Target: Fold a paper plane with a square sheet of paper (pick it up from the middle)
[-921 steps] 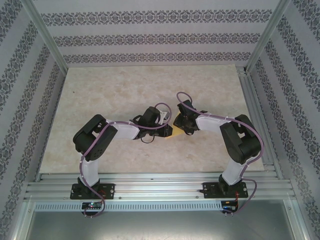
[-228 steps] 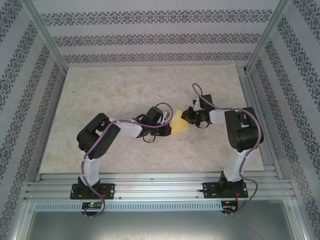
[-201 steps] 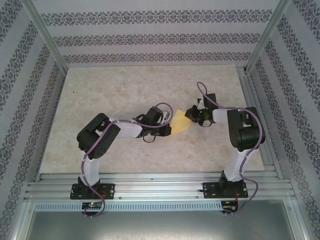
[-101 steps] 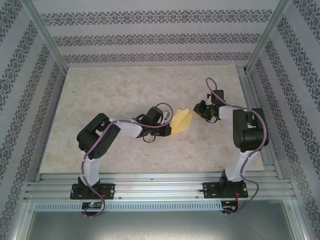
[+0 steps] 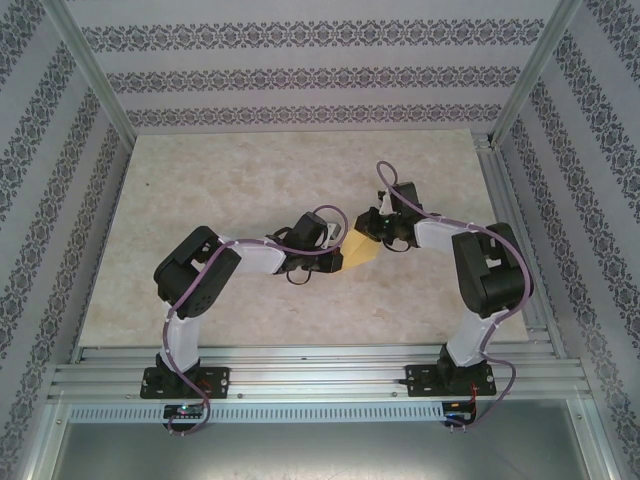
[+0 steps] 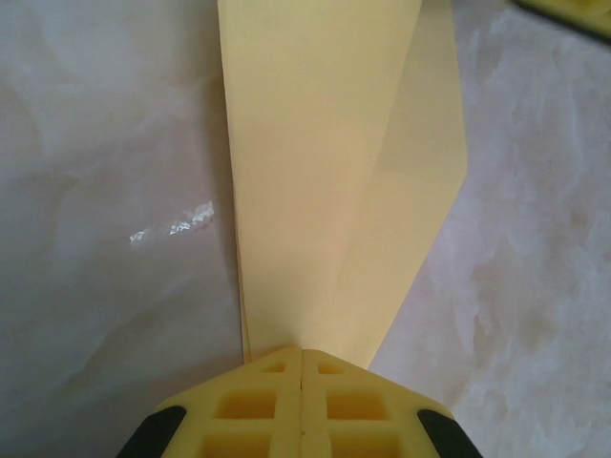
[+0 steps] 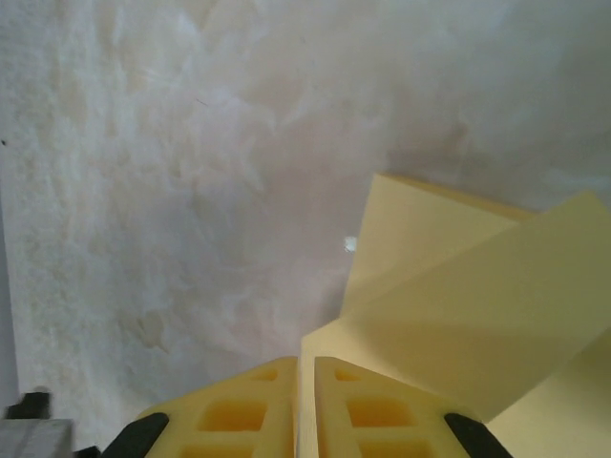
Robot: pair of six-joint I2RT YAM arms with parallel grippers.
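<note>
Right gripper [image 5: 372,232] back in from table's right side; jaws still part open, closing on edge of folded yellow paper sheet [image 5: 360,248]; left gripper [image 6: 302,355] clamped tight on opposite end; sheet sits around middle of pale marbled table [image 5: 200,200]; both ends almost gripped again, next crease looks ready.

The folded paper [image 5: 360,250] is pale yellow, the table [image 5: 220,180] cream and marbled. Black-and-white arms [image 5: 250,262] carry purple cables [image 5: 381,180]; the walls [image 5: 300,75] show grey floral bands.
</note>
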